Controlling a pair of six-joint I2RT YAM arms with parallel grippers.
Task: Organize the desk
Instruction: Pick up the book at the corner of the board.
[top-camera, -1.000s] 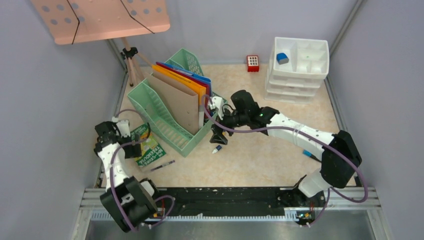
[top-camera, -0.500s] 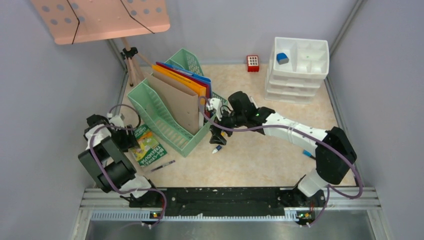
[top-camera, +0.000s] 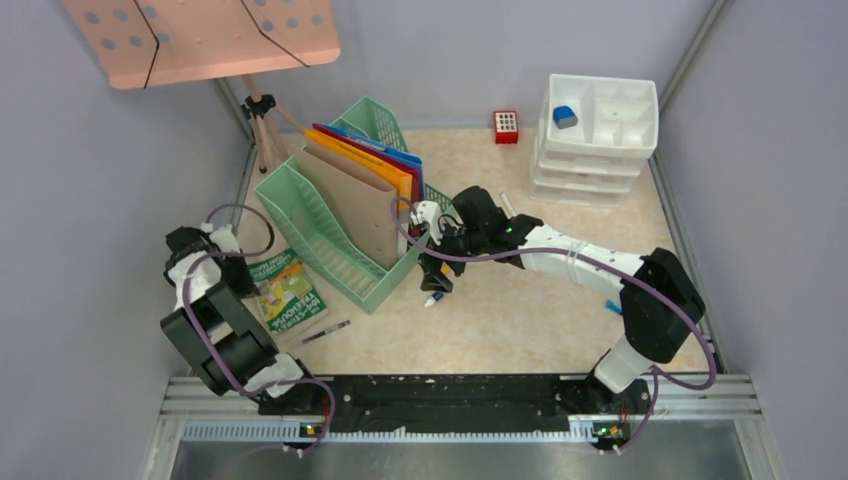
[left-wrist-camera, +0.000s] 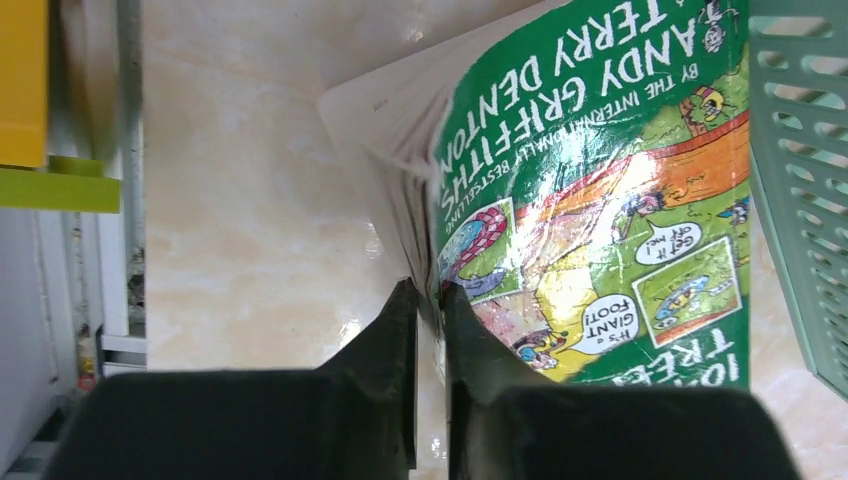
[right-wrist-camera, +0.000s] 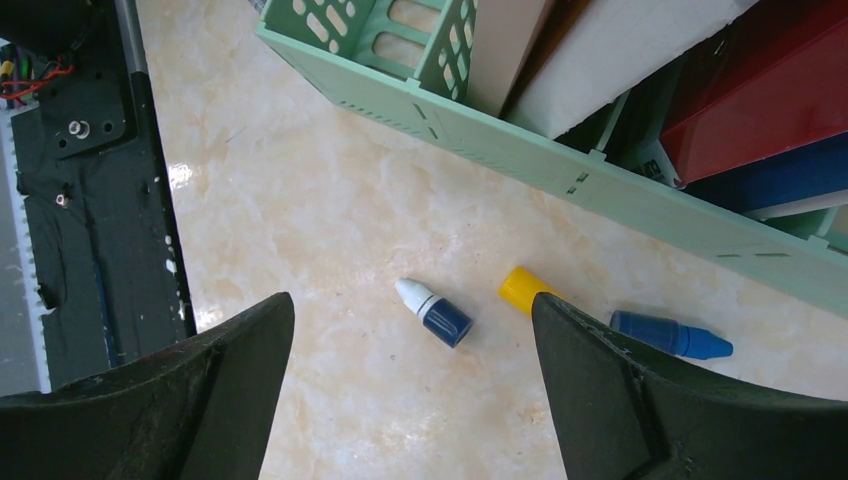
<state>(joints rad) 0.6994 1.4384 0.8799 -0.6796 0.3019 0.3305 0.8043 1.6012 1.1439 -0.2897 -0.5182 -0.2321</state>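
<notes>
Beige marble counter (top-camera: 520, 320) boxed in by grey walls (top-camera: 90, 200), left jaws pinching the green paperback (left-wrist-camera: 600, 200) beside the mint file rack (top-camera: 310, 230), right jaws spread over a blue bottle (right-wrist-camera: 437, 313).

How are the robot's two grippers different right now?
The left gripper is squeezed nearly shut, pinching the edge of the green book; the right gripper is wide open and holds nothing. The left one touches its book; the right one hangs over a little blue bottle, not gripping it. Both are black and point down at the desk.
</notes>
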